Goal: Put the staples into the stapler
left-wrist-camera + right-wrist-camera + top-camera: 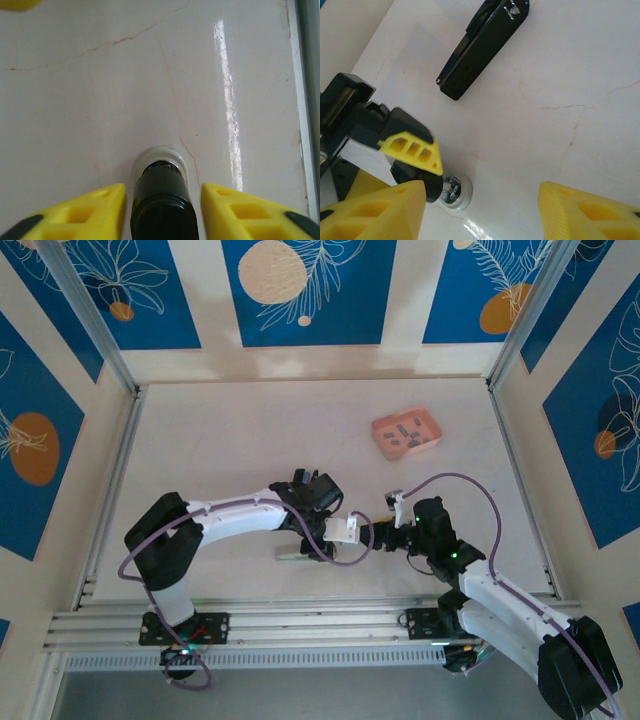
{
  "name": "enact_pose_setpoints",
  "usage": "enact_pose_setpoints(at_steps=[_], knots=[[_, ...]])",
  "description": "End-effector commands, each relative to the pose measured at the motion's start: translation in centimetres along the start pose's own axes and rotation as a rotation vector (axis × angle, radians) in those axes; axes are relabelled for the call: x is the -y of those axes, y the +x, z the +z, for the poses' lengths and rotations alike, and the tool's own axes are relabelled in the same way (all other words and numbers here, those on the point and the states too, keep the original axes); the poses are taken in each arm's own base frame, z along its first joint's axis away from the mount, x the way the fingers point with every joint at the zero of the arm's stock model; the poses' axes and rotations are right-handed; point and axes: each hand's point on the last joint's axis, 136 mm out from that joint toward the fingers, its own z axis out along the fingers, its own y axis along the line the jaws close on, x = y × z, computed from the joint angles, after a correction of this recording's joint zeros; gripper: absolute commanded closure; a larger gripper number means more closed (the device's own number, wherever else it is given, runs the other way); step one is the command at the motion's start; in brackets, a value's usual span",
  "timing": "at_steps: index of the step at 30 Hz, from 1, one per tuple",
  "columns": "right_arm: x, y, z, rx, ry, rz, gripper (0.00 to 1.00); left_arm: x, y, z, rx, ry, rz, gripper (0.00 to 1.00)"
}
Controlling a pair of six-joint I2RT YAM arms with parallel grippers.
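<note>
The stapler [485, 45] lies flat on the bench [220, 450], left of both grippers in the top view. Its two arms appear folded together. Its long axis runs obliquely, with one end towards the left gripper [163, 187], which is judged the nearer of the two.

The left gripper's fingers bracket a black cylinder [162, 212] that stands on a clear round foot. A narrow gap shows at each side, so it cannot be told whether the cylinder is clamped.

The right gripper [482, 187] faces the cylinder from just beside it, jaws wide apart and empty. From this gripper the stapler lies beyond the cylinder.

The tray [378, 435] sits farther back and to the right, well apart from both grippers. It holds the staples [405, 432], several dark strips lying loose. Loading is judged not yet begun.
</note>
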Motion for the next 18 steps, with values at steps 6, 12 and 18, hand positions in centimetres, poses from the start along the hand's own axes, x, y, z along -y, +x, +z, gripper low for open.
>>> enact_pose_setpoints(at_steps=[6, 12, 18], knots=[[-0.8, -0.2, -0.2, 0.011, -0.04, 0.007, 0.38, 0.4, 1.0, 0.5, -0.053, 0.001, -0.006, 0.63], [-0.8, -0.3, -0.2, 0.007, -0.035, 0.021, 0.37, -0.1, 0.4, -0.5, -0.006, -0.053, -0.016, 0.75], [-1.2, -0.8, -0.1, -0.01, -0.041, 0.039, 0.34, -1.3, -1.0, -2.8, 0.125, -0.164, -0.025, 0.85]])
